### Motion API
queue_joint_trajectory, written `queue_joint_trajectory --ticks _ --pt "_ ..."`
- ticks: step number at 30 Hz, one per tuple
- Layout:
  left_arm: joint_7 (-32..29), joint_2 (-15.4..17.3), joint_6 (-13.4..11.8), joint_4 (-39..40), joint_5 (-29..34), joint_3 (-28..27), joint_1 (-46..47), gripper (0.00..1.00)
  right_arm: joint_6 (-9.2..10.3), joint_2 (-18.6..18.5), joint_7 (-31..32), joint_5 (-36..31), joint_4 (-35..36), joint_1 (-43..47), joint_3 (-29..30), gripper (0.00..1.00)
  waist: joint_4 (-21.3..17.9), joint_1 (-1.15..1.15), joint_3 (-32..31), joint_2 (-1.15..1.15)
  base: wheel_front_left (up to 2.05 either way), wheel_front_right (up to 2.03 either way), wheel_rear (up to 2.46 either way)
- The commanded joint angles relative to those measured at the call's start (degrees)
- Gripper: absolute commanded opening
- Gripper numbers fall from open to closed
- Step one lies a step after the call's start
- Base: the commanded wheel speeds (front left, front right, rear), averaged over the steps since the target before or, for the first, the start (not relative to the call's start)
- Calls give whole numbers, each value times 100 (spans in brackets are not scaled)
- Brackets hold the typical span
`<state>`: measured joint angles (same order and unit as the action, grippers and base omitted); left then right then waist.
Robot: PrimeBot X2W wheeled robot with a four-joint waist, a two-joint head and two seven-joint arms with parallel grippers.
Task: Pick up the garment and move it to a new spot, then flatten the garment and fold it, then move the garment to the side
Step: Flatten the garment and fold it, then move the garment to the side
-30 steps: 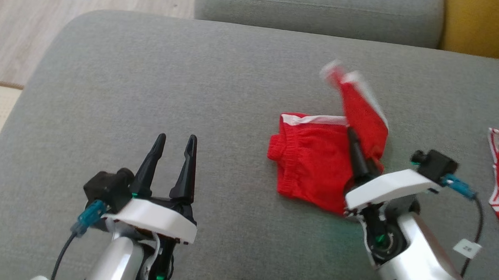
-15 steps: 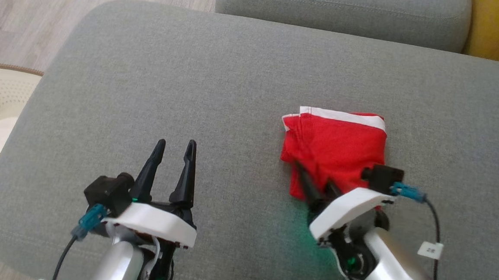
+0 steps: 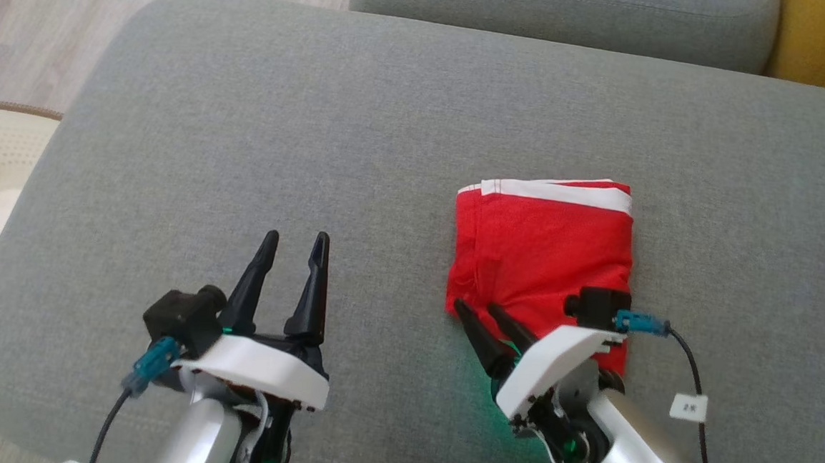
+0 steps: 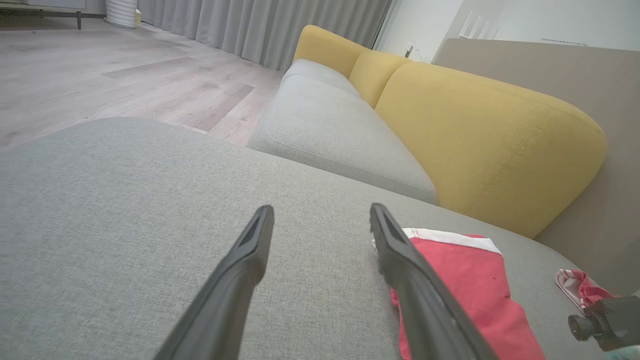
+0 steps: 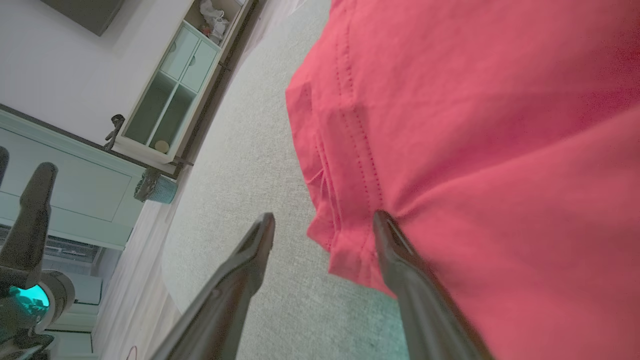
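Releasing the folded red garment, the right gripper has just spread its fingers, empty, at the near left corner; left gripper likewise spread, empty. Sideways move likely remains.

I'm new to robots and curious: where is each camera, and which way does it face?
Head: looks down on grey cushion and red shorts; left gripper and right gripper show.
Left wrist: looks along its fingers across the cushion to a yellow backrest.
Right wrist: looks along its fingers at the shorts' corner.
Shared: the shorts.
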<state>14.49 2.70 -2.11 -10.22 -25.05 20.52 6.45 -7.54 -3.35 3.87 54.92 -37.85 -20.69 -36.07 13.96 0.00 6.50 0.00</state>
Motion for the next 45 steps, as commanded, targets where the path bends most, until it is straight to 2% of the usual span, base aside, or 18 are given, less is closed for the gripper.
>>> queue_joint_trajectory --ticks 1,7,11,15,21,25,29,33,45 --pt "51 18 -42 174 -41 -149 269 100 5 47 -18 39 96 -279 -130 100 -39 0 5 0 0 0 0" --pt "51 18 -36 182 18 -262 282 100 5 47 -309 120 130 -535 -41 100 -289 0 -64 0 0 0 0" --pt "51 18 -15 229 66 -364 281 100 5 43 -642 -277 163 -674 315 100 -528 0 -163 0 0 0 0" --pt "51 18 -5 293 102 -452 277 100 5 -200 -987 -1213 325 -670 748 100 -783 0 -234 0 0 0 0" --pt "51 18 4 350 121 -490 301 100 5 -478 -1433 -2963 846 -183 1807 100 -1071 0 -294 0 0 0 0" --pt "51 18 21 348 148 -460 322 100 5 -479 -1459 -3961 1514 340 2479 100 -1177 0 -292 0 0 0 0" --pt "51 18 48 266 212 -441 279 100 5 -334 -1402 -4666 2159 878 3032 100 -1227 0 -319 0 0 0 0" --pt "51 18 73 146 292 -402 114 100 5 -103 -1328 -4991 2659 1347 3373 100 -1248 0 -354 0 0 0 0" --pt "51 18 101 107 294 -414 3 100 5 35 -1251 -5162 3004 1628 3528 100 -1191 0 -358 0 0 0 0"
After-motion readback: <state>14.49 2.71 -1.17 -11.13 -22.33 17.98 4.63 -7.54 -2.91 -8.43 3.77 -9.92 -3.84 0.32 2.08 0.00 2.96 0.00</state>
